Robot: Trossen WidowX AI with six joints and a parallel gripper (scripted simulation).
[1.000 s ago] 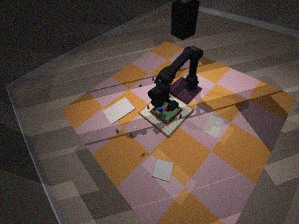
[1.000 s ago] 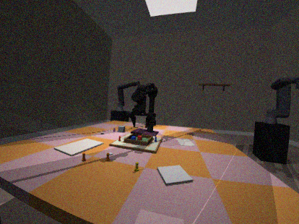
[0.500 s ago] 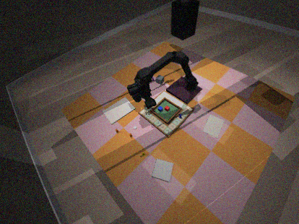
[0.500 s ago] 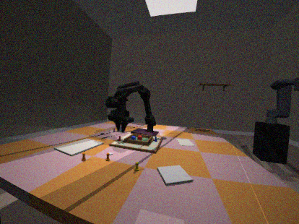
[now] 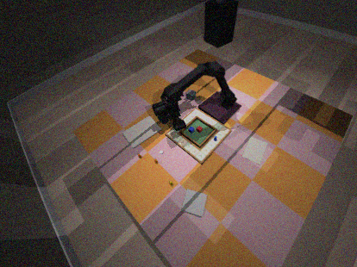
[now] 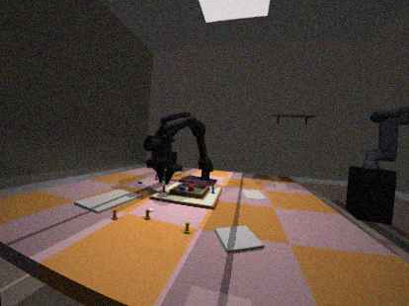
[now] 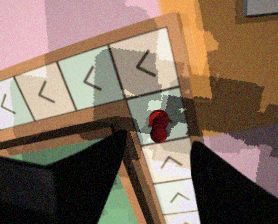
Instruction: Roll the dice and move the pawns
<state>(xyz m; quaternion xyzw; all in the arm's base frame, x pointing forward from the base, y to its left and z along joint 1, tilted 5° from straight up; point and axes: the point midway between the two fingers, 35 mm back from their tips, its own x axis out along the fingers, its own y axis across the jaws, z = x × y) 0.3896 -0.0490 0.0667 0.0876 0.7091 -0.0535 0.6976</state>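
Note:
The red pawn [image 7: 159, 125] [image 6: 164, 189] stands on a board square just before a corner; arrows there point to the corner, then along the adjoining side. My gripper [image 7: 158, 142] [image 5: 178, 128] [image 6: 165, 182] is open and empty, low above the pawn, with a finger on either side of it in the wrist view. The blue die [image 5: 191, 129] [image 6: 183, 189] and red die [image 5: 199, 128] [image 6: 192, 188] lie in the green tray [image 5: 199, 145]; their numbers are too small to read. The blue pawn [image 5: 216, 139] [image 6: 213, 190] stands on the far side of the board [image 5: 201, 157] [image 6: 188, 201].
Two orange pawns [image 6: 115, 214] [image 6: 147, 214] and a yellow pawn [image 5: 171, 183] [image 6: 187, 228] stand off the board. Pale flat slabs [image 5: 141, 131] [image 5: 255, 150] [image 5: 195, 202] lie around it. A small grey object [image 5: 191, 95] is behind the gripper. The tray's raised wall is beside one finger.

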